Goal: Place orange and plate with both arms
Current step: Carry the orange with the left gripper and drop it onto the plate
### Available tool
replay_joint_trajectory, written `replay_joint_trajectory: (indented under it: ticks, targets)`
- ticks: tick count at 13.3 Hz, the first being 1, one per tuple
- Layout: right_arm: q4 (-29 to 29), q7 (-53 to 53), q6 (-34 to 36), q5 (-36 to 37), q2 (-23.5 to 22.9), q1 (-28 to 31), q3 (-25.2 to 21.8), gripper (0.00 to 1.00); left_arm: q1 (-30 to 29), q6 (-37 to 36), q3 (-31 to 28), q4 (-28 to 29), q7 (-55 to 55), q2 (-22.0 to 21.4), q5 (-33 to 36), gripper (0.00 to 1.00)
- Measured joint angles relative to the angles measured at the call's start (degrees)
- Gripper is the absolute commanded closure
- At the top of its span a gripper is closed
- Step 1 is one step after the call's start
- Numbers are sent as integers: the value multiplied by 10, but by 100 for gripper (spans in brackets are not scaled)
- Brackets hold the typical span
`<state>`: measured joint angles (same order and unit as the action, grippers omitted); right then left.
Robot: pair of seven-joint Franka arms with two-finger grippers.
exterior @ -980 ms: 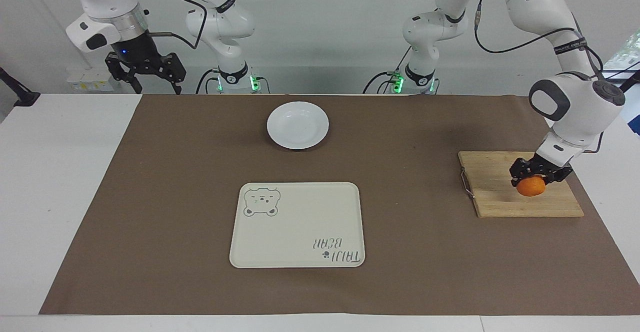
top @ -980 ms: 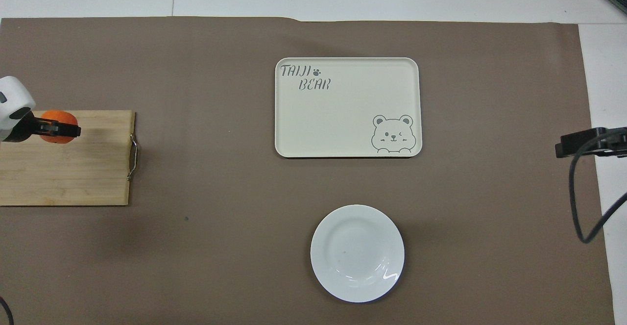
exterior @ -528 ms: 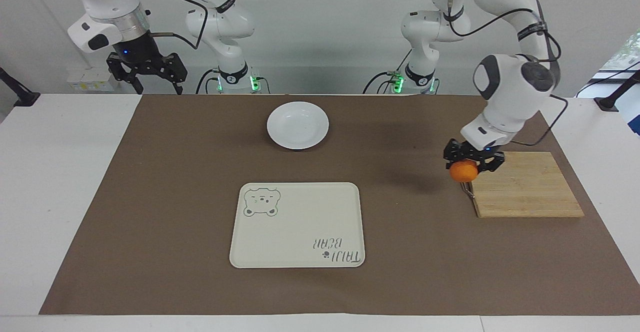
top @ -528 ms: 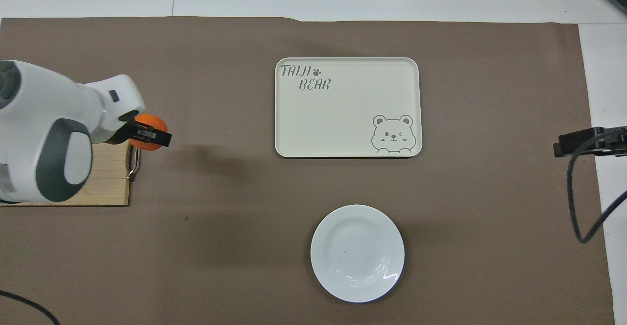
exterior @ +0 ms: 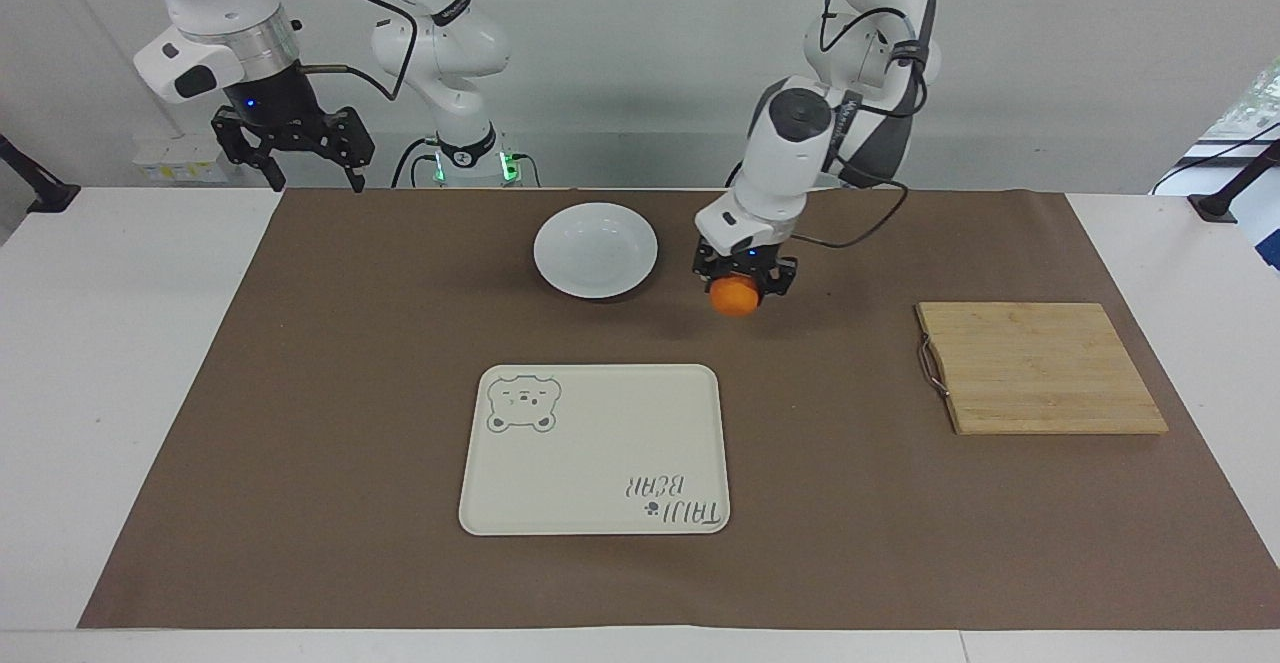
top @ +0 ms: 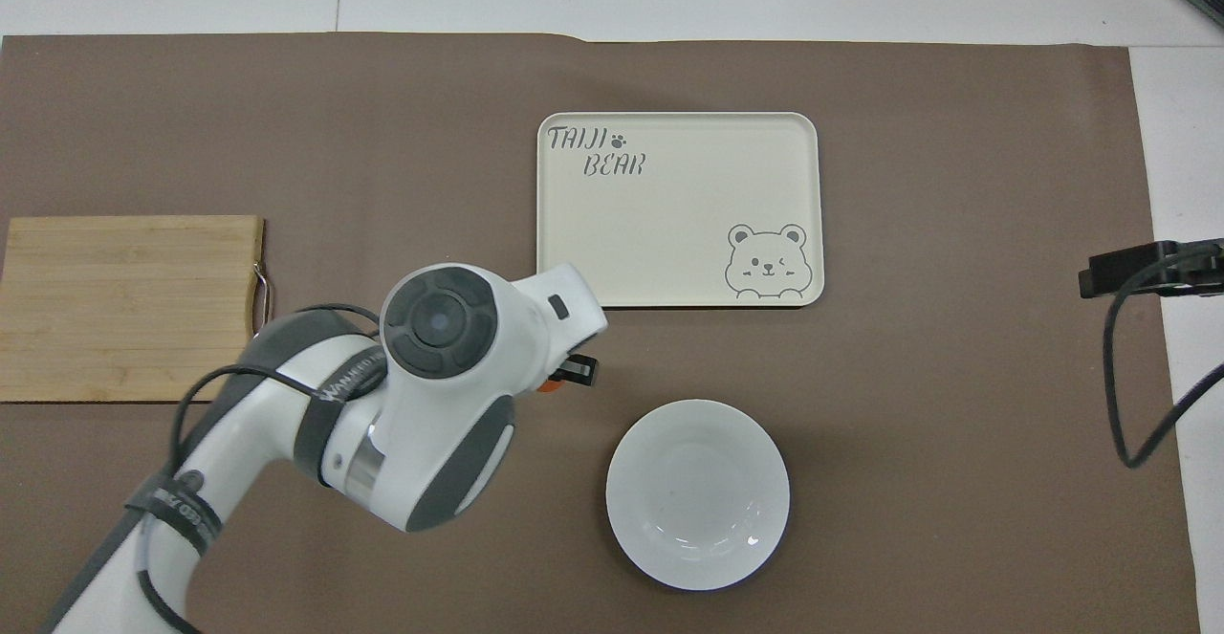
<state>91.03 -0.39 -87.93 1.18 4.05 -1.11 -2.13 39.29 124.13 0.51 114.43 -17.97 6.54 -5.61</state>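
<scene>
The left hand (exterior: 745, 283), clamped on the orange (exterior: 735, 297), has swung a long way across the counter. A second ago it was down over the wooden cutting board (exterior: 1040, 368) at the left arm's end, the orange just above the wood. Half a second ago it had come off the board's handle edge. Now it hangs over the brown mat just beside the plate (exterior: 596, 249), on the side toward the left arm's end, with the orange lifted clear of the mat. The board is left bare. From above, the arm's big white wrist now covers nearly all of the orange (top: 548, 386), only a sliver showing.
</scene>
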Motion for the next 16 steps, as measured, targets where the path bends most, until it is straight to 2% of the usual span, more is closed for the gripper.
replay_joint_trajectory:
  ticks: [4,5,7,8,9,11,12,16]
  targets:
    - [0,0,0,0,0,0,0,0,113,101,0,51,-105,8,-4,100]
    - [0,0,-1,0,0,0,0,0,127,118,1,54,-115,12,-13,96]
    - [0,0,-1,0,0,0,0,0,145,140,0,54,-116,24,-24,93]
    - [0,0,-1,0,0,0,0,0,153,147,1,54,-116,31,-26,87]
    - [0,0,-1,0,0,0,0,0,162,149,1,54,-117,38,-27,77]
    - [0,0,-1,0,0,0,0,0,183,153,1,55,-120,54,-28,30]
    - [0,0,-1,0,0,0,0,0,191,160,1,55,-124,63,-29,0]
    - [9,0,-2,-1,0,0,1,0,205,185,3,55,-132,86,-34,0]
